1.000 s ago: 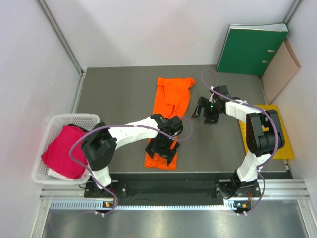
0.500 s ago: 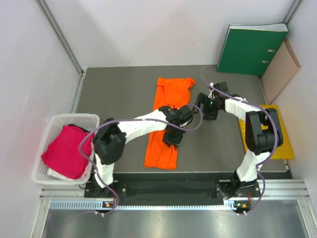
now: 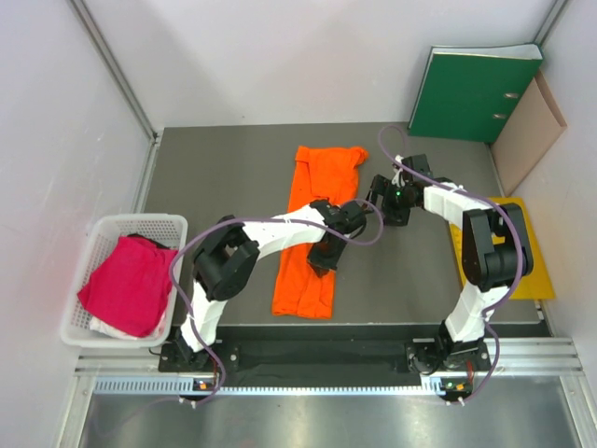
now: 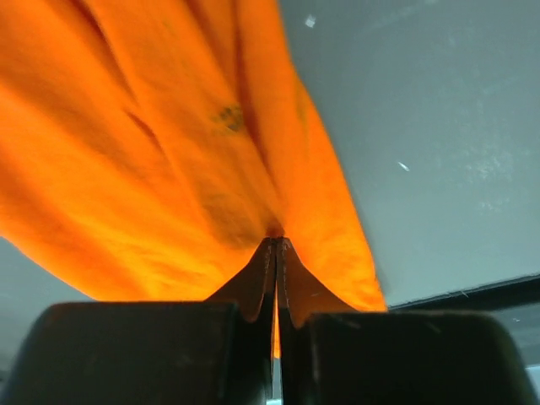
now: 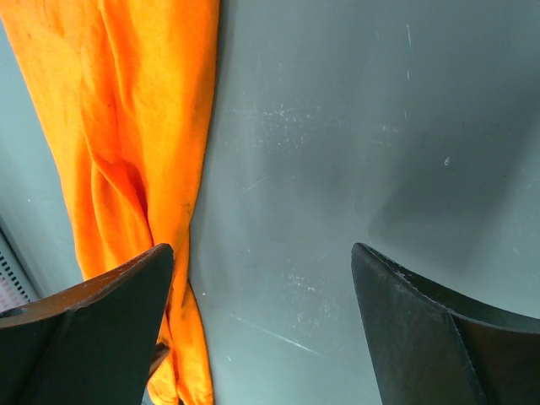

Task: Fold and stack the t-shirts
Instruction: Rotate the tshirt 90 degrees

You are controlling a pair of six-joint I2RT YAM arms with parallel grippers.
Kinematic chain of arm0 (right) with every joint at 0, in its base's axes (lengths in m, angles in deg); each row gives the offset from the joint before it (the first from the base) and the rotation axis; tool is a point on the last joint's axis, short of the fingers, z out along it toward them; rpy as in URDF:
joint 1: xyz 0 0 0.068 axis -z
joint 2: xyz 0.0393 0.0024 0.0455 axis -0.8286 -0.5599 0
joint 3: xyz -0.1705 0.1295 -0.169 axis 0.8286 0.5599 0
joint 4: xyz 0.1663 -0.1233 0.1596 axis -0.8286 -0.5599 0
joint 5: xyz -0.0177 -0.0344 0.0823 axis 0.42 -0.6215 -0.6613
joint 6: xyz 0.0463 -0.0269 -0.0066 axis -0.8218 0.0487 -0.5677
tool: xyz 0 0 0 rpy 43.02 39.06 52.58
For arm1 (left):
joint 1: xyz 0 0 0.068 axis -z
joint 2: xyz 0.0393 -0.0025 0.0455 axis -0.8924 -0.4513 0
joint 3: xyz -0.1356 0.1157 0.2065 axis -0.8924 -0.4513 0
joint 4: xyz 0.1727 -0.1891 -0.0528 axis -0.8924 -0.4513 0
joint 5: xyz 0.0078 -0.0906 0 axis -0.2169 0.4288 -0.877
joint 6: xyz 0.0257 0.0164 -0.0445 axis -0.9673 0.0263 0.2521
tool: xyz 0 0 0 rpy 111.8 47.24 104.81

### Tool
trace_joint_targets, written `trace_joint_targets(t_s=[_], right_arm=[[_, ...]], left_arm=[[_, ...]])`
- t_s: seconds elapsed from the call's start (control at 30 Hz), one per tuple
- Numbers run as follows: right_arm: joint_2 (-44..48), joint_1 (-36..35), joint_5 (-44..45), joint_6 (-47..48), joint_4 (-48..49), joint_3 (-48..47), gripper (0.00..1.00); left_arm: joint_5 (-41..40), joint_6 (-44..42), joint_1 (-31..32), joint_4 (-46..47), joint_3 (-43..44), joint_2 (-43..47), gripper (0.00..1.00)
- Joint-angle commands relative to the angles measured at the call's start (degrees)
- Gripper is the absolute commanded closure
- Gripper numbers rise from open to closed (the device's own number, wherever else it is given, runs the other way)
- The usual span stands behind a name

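While the left gripper (image 4: 276,243) pinches the orange t-shirt (image 4: 152,169) (right edge, seemingly) | right gripper (image 5: 261,257) spread wide

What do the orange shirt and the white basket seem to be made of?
Orange shirt: soft matte cloth, perhaps cotton knit; it creases and bunches in loose folds. White basket: probably moulded plastic, smooth finish; its walls are a stiff, even mesh.
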Motion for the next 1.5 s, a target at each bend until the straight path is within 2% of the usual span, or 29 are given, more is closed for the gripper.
trace_joint_targets(t_s=[0.0, 0.47, 0.7, 0.73, 0.77, 0.83, 0.87, 1.0, 1.23, 1.3, 1.4, 1.47], right_arm=[[0.04, -0.09, -0.85, 1.07, 0.36, -1.96, 0.14], [-0.05, 0.08, -0.94, 1.42, 0.80, -0.91, 0.14], [-0.40, 0.08, -1.03, 1.42, 0.71, -1.35, 0.14], [-0.23, 0.08, -1.03, 1.51, 0.71, -1.43, 0.14], [-0.23, 0.08, -0.94, 1.42, 0.71, -1.35, 0.14], [-0.23, 0.17, -0.86, 1.68, 0.63, -1.09, 0.14], [-0.14, 0.08, -0.85, 1.60, 0.71, -1.00, 0.14], [-0.05, 0.08, -0.68, 1.77, 1.06, -0.12, 0.14], [-0.05, 0.43, -0.68, 2.30, 0.80, 0.24, 0.13], [-0.05, 0.61, -0.59, 2.30, 0.63, 0.15, 0.13], [0.04, 1.22, -0.50, 2.57, 0.36, -0.03, 0.13], [0.12, 1.49, -0.50, 2.74, 0.27, -0.03, 0.13]], left_arm=[[-3.14, -0.61, -1.17, -0.62, 1.11, 0.33, 1.00], [-2.53, -0.17, -9.26, 1.84, -9.87, 9.20, 1.00], [-2.53, 0.09, -10.14, 4.30, -10.41, 12.19, 0.99], [-1.74, 0.53, -10.49, 5.00, -9.88, 12.63, 0.89], [-0.95, 0.62, -11.54, 5.88, -8.40, 13.33, 0.66], [0.63, 1.06, -12.77, 9.21, -6.64, 13.60, 0.52], [3.94, 1.06, -14.26, 10.53, -4.80, 13.43, 0.41], [7.49, 1.50, -17.17, 14.58, 2.41, 8.87, 0.28], [12.32, 1.50, -18.58, 14.32, 19.45, -5.10, 0.32], [13.55, 2.11, -18.58, 14.50, 21.66, -7.22, 0.36], [14.17, 2.81, -18.58, 14.06, 24.75, -10.47, 0.46], [13.39, 2.90, -18.66, 13.89, 25.36, -11.62, 0.48]])
